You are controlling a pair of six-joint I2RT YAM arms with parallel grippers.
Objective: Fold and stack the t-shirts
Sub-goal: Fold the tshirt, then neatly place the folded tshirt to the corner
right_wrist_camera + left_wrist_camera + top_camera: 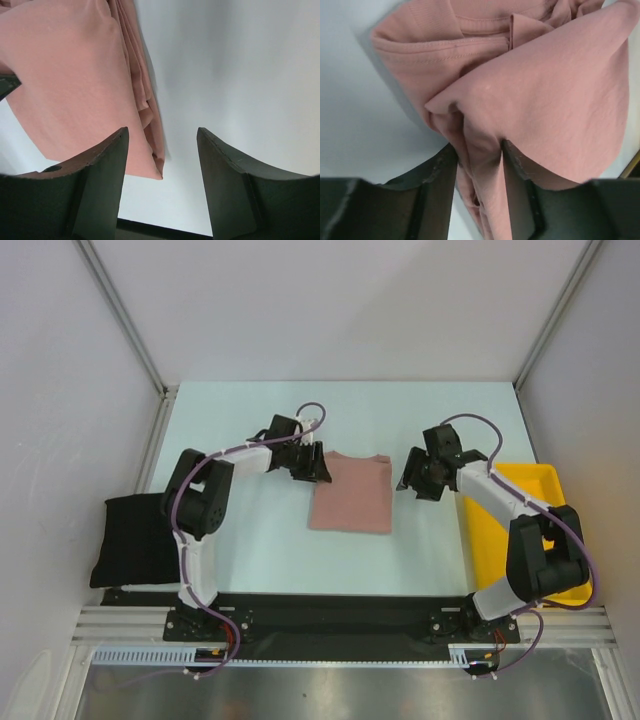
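At table [400, 550] centre lies the pink tee [349, 495], folded to a rough rectangle, collar end away from the arm bases. Left jaws stand at its far left corner, closing on a bunched fold of the pink cloth; the left wrist view shows the fabric between both fingers [435, 187]. Right jaws stand just beside the tee's far right corner, spread wide, gripping nothing; bare table shows between them, with the cloth edge by one finger. Black tee [135, 540] lies well left of the pink tee, at the table's left edge. Yellow tray [530, 478] sits well right of the pink tee, partly hidden by the right arm [500, 495].
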